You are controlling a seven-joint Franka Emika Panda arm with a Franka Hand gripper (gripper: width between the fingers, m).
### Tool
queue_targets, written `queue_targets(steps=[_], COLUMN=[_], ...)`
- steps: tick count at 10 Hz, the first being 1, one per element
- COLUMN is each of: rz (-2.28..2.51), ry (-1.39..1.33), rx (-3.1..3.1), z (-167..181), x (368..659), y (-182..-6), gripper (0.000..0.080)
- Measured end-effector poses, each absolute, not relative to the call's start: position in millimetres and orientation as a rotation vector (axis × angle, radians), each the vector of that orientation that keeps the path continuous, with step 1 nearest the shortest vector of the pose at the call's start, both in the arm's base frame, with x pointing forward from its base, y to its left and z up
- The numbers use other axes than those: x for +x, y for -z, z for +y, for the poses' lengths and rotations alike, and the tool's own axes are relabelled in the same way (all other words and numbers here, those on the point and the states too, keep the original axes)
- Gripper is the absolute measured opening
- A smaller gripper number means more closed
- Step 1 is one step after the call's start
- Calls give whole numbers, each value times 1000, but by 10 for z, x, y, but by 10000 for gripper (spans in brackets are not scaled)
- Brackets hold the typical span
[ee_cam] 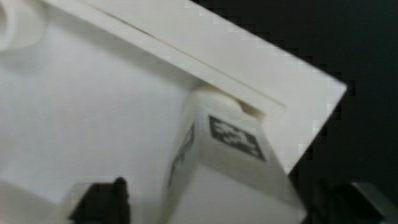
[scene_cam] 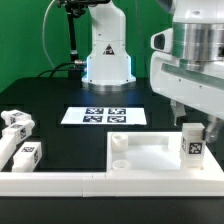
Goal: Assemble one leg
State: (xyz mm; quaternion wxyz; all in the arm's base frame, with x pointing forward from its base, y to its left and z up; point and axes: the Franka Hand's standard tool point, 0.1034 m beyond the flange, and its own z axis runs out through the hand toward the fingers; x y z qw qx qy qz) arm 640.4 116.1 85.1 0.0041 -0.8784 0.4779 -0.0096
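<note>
straddling upright leg [scene_cam: 192,143] on panel [scene_cam: 145,160] | fingers [ee_cam: 111,200] apart | black table [scene_cam: 60,92], green backdrop [scene_cam: 28,30]

I can read no words or numbers, only square coded tags [ee_cam: 237,138]: one on the leg [scene_cam: 192,143] inside my claw [ee_cam: 231,204], others on the marker board [scene_cam: 104,116] beyond it.

The leg [scene_cam: 192,143] is a small white rectangular post with a black-and-white square tag on the side that faces the exterior view. It stands upright on the large flat white panel [scene_cam: 150,152], at the panel's corner toward the exterior view's right. In the wrist view its tagged face shows, and its lower end meets a rounded recess close to the panel's edge. Whether it is fully seated there cannot be told.
</note>
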Motion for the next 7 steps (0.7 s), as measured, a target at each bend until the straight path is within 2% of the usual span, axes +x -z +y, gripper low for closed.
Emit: queue_targets(steps=[1,3,6,7], rz=[1295,1074,790,518], ry=[21,21,25,67], rx=[-2854,-2945,-3042,-3101], z=[1207,1208,1179,1171], x=[6380,6369,6373,6422], y=[-823,-811,-809,-820], gripper=[610,642,649,649])
